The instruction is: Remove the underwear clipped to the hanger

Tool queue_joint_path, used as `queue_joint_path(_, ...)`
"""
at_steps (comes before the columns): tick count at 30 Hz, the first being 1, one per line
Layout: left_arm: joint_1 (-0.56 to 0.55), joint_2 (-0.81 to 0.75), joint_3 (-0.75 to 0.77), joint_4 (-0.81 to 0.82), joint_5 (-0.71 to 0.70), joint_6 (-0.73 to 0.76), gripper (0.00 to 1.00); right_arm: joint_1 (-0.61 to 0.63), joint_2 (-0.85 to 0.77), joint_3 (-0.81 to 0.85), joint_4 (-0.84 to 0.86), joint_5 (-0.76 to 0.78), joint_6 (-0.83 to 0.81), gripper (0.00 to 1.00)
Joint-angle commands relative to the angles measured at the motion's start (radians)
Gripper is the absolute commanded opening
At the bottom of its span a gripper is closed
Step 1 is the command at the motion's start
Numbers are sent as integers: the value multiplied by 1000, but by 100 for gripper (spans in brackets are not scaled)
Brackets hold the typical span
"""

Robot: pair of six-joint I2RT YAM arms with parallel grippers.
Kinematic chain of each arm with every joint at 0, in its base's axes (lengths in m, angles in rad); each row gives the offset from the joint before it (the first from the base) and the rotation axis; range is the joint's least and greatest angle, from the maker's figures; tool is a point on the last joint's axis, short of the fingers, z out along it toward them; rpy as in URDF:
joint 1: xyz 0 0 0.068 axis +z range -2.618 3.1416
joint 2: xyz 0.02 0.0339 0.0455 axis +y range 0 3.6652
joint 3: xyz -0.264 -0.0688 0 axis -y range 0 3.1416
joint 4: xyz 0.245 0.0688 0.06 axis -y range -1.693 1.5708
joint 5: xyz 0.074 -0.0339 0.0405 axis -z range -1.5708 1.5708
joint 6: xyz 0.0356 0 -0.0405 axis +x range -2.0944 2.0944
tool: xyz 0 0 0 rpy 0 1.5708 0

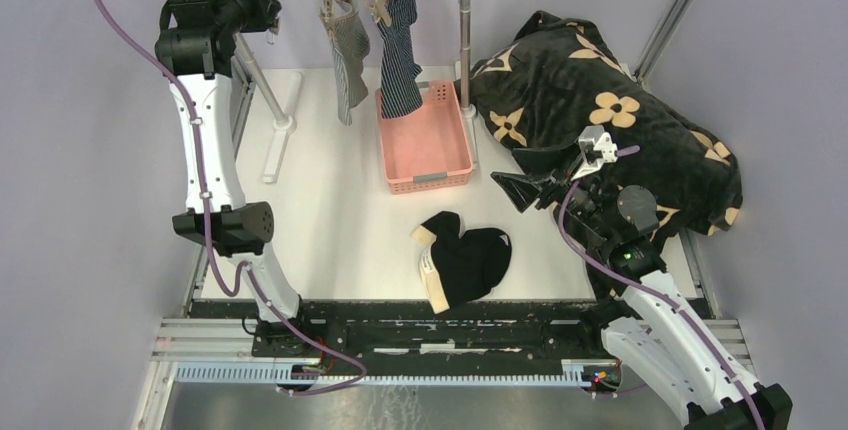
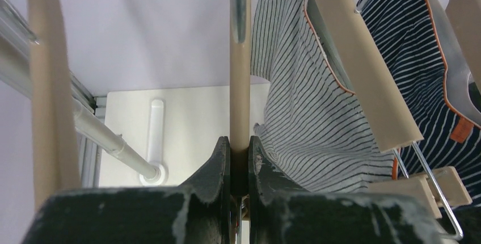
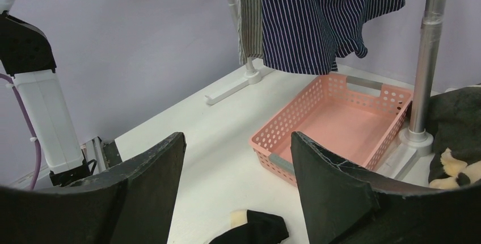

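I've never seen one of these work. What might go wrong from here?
The left pincer is clamped on a beige hanger bar, not cloth; a hard pull might shake the whole rack. The grey-striped underwear hangs to the side of the pink basket, so if released it may land on the table.

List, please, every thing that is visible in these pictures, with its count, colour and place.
black underwear: one, black, lying on the table's front
grey-and-white striped underwear: one, hanging clipped at the rack
navy striped underwear: one, hanging clipped, above the basket
empty hangers: two, beige, left of the hanging garments
basket: one, pink, table's middle
blanket: one, black with tan flowers, right side
rack: one, silver, at the back
table: one, white
left gripper: shut on an empty hanger
right gripper: open, over the table's right
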Motion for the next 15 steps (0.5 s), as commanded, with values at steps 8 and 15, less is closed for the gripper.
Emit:
queue_joint_path(8,60,51,39,208,104,-50,8,4,22,-10,106,-32,28,76)
queue_joint_path(15,61,101,39,176,88,-64,11,5,24,-18,134,-39,42,76)
